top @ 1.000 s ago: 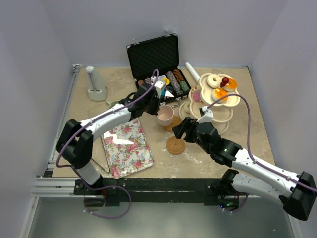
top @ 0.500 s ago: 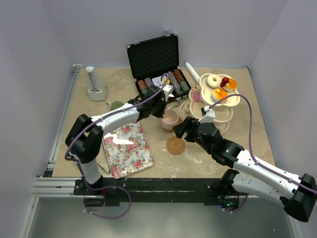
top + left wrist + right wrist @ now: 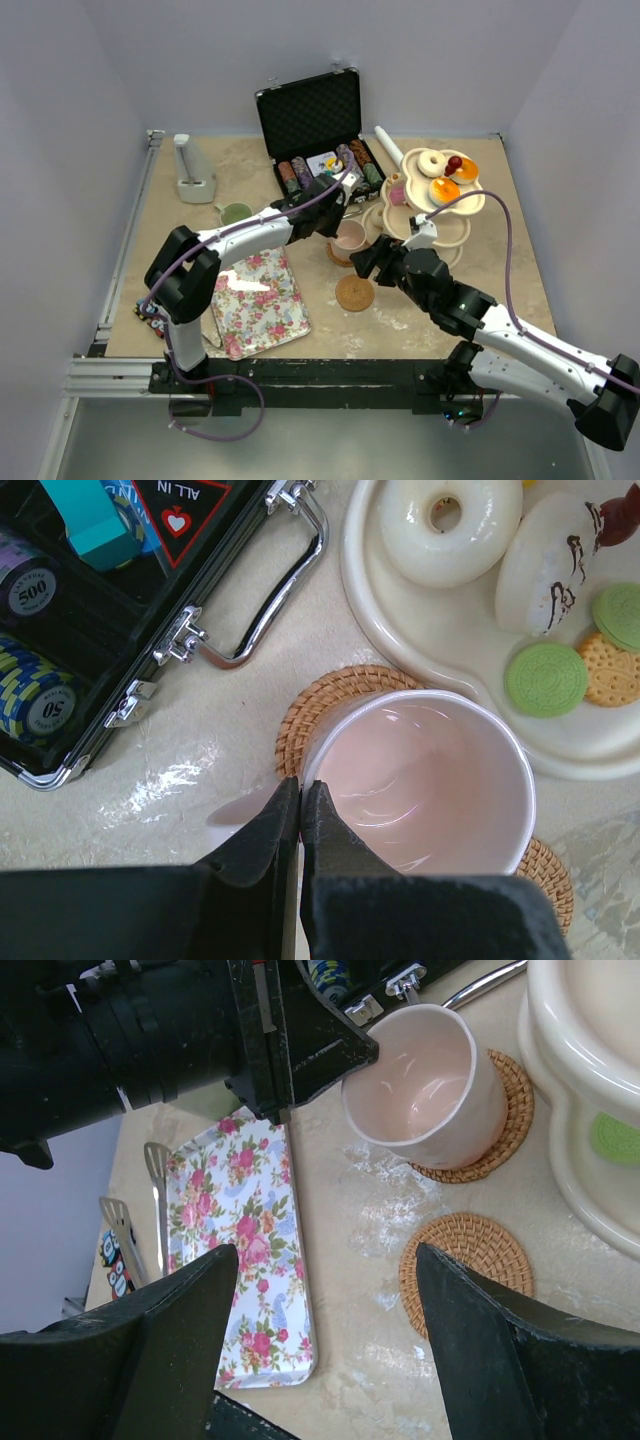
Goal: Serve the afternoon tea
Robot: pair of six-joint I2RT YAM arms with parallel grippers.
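"Any writing to read?"
"'ALL IN' above a red heart on the black triangular plaque (image 3: 180,500) in the case (image 3: 110,670)."
"Numbers?"
"'500' on a purple chip (image 3: 25,590), '50' on a blue-yellow chip (image 3: 45,708)."

Plain pale lavender walls (image 3: 60,150) enclose a beige marbled tabletop (image 3: 250,165) under soft, even light.

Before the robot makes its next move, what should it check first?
1. The pink cup is over a wicker coaster: ok.
2. Cup resting fully on it: cannot tell.
3. The left gripper is shut at the cup's rim: ok.
4. The right gripper is open and empty: ok.
5. The second coaster is free: ok.
6. The green cup is served: not ok, it stands left of the chip case.
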